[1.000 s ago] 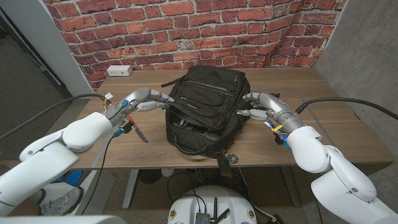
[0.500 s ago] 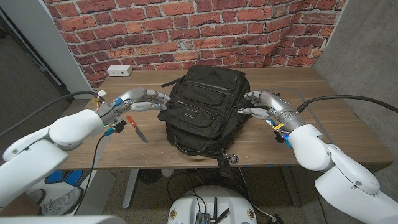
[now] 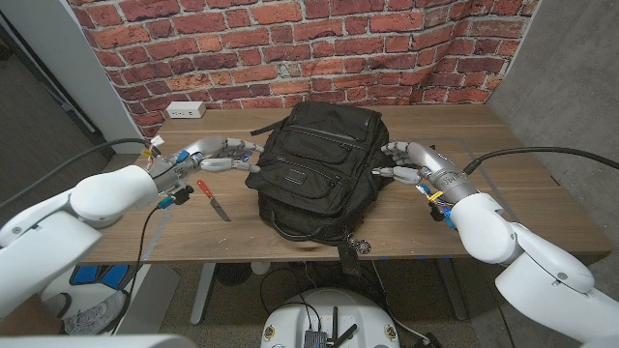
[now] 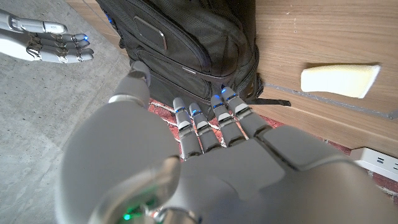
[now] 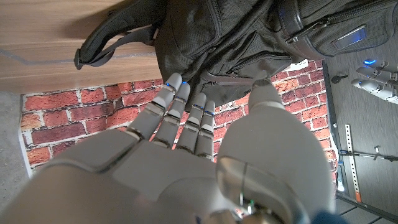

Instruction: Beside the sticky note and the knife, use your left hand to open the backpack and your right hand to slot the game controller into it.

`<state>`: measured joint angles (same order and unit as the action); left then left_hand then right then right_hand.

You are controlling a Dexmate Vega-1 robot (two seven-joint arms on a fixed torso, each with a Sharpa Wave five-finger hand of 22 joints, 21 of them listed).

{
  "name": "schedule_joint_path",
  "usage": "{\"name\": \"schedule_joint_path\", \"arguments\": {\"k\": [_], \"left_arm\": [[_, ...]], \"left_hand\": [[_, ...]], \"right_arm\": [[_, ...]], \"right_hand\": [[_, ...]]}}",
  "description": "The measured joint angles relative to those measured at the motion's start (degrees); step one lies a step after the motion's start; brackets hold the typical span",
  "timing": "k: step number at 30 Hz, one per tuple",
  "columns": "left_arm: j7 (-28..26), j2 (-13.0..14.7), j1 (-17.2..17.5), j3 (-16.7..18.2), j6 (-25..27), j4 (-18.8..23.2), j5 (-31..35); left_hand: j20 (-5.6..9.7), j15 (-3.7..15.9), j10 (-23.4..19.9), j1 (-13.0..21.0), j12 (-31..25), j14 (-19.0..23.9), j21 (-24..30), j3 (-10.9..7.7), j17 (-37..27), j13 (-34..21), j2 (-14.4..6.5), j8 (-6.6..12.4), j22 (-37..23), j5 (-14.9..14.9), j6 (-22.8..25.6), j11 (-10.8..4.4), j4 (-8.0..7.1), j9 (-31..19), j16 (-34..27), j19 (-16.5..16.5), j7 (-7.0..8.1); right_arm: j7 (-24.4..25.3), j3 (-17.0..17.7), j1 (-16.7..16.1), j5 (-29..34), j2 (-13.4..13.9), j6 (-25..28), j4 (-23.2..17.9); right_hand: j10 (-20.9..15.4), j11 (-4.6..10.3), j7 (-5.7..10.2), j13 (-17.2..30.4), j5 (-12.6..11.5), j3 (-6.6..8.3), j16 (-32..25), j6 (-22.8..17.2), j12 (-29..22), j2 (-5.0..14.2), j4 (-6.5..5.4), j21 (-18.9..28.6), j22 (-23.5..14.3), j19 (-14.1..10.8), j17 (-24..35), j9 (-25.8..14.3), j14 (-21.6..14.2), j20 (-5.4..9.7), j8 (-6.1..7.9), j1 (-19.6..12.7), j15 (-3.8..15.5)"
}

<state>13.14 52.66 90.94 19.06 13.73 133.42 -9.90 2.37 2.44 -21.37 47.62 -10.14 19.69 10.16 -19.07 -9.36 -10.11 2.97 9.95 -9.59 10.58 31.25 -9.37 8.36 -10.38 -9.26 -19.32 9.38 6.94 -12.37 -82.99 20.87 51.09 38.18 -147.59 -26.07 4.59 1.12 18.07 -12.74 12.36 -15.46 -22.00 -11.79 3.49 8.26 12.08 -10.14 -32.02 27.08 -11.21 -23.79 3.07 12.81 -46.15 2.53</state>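
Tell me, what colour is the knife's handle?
Red. The knife lies on the table left of the backpack; the head view shows it best.

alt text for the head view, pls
A black fabric backpack lies mid-table on a wooden table, with the robot's left hand and right hand at its two sides, holding nothing. A red-handled knife lies left of it; a brick wall stands behind.

The backpack [image 3: 319, 174] fills mid-table; a knife [image 3: 213, 201] lies beside its left.
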Motion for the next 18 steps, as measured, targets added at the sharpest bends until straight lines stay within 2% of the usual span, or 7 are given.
{"name": "schedule_joint_path", "arguments": {"k": [6,18], "left_arm": [[0.55,-0.66,-0.52,0.01,0.09,-0.32,-0.83],[-0.74,-2.15,-1.93,-2.08,-1.33,-2.20,-2.69]], "left_hand": [[0.07,-0.09,2.98,-2.10,0.00,-2.72,0.01,0.84,-0.13,0.00,-0.86,0.00,0.00,0.00,-3.48,1.50,-0.70,0.00,0.00,1.94,-0.05],[0.01,-0.16,3.79,-3.76,0.00,-3.69,0.03,1.46,-0.13,0.00,-1.81,-0.22,-0.01,0.00,-5.37,2.32,-1.31,-0.01,-0.29,2.61,0.44]], "right_arm": [[2.26,0.71,-0.18,-2.79,0.81,-0.91,0.74],[5.91,3.30,-1.45,-7.91,1.08,-5.20,3.37]], "right_hand": [[0.25,-0.25,0.00,-0.14,0.00,0.00,0.22,0.00,0.00,0.30,0.00,0.00,0.00,0.31,0.00,0.00,0.23,-0.31,-0.21,0.31,0.00],[1.66,-1.21,-0.36,-0.80,0.00,-0.69,1.11,0.77,0.87,0.44,-0.69,-0.43,0.00,1.03,-0.54,0.00,2.47,-0.40,-0.93,2.13,-0.18]]}}
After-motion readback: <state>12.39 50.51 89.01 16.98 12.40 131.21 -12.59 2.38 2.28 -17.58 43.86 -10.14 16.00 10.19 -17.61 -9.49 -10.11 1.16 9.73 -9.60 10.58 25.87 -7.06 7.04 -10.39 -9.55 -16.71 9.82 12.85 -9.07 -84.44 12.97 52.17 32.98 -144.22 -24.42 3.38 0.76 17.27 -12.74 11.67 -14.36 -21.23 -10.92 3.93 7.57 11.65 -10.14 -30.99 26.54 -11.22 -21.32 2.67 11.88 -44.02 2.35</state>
